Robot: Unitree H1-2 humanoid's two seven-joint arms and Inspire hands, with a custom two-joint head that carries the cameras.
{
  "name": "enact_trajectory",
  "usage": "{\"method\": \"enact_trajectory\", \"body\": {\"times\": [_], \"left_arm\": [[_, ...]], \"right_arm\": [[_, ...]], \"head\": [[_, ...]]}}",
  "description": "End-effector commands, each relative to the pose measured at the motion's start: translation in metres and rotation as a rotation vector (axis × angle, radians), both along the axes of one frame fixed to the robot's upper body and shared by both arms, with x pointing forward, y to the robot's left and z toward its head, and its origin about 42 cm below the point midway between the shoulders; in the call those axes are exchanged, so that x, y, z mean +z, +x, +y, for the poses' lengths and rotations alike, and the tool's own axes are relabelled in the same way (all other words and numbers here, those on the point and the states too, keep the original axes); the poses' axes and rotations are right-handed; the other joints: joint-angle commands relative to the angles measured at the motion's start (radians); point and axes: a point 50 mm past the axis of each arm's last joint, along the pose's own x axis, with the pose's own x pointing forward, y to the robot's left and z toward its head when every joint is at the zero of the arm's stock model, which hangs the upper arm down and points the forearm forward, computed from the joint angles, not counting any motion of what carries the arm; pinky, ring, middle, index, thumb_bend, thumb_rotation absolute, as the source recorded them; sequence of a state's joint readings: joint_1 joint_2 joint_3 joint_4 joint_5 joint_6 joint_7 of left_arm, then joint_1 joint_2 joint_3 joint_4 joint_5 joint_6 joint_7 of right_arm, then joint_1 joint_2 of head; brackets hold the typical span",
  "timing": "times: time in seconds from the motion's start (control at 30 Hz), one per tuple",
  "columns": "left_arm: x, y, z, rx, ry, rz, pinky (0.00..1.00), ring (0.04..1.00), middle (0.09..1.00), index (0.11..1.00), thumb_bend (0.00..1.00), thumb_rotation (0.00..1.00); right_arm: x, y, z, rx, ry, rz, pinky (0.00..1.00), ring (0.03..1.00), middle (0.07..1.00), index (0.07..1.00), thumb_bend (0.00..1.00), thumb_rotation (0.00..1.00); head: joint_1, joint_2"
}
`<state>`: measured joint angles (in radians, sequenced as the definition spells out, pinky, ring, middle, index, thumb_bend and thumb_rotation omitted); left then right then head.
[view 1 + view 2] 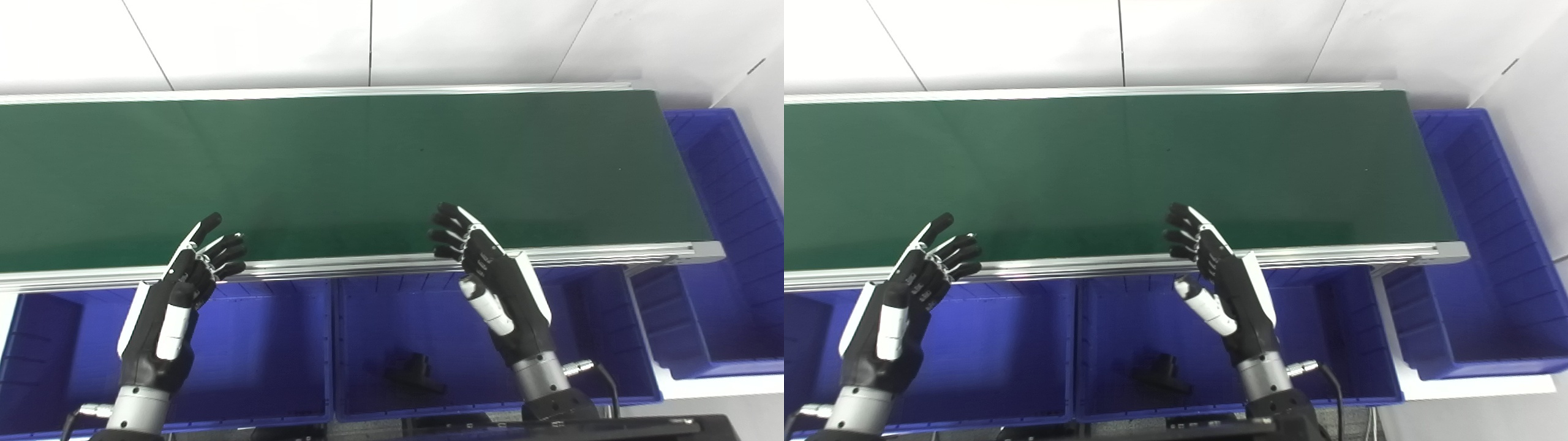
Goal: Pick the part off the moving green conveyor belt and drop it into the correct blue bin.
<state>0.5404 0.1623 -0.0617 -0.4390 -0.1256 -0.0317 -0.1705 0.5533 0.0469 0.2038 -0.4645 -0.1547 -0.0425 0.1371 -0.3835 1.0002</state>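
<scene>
The green conveyor belt (343,171) runs across the view with no part showing on it. A black part (413,370) lies on the floor of the middle blue bin (361,392); it also shows in the right eye view (1159,372). My left hand (184,285) is open and empty, raised over the belt's near rail above the left blue bin (263,367). My right hand (490,269) is open and empty, fingers over the near rail, above the middle bin.
A silver rail (367,264) edges the belt's near side. A long blue bin (729,245) stands past the belt's right end. White wall panels (367,37) rise behind the belt.
</scene>
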Motion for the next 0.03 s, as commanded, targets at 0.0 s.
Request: {"method": "enact_trajectory", "body": {"times": [0.0], "left_arm": [[0.0068, 0.0004, 0.0012, -0.005, 0.013, -0.042, 0.75, 0.792, 0.815, 0.91, 0.75, 0.94]], "right_arm": [[0.0092, -0.0007, 0.0014, -0.013, 0.012, -0.08, 0.78, 0.842, 0.886, 0.919, 0.91, 0.92]], "head": [[-0.009, -0.009]]}}
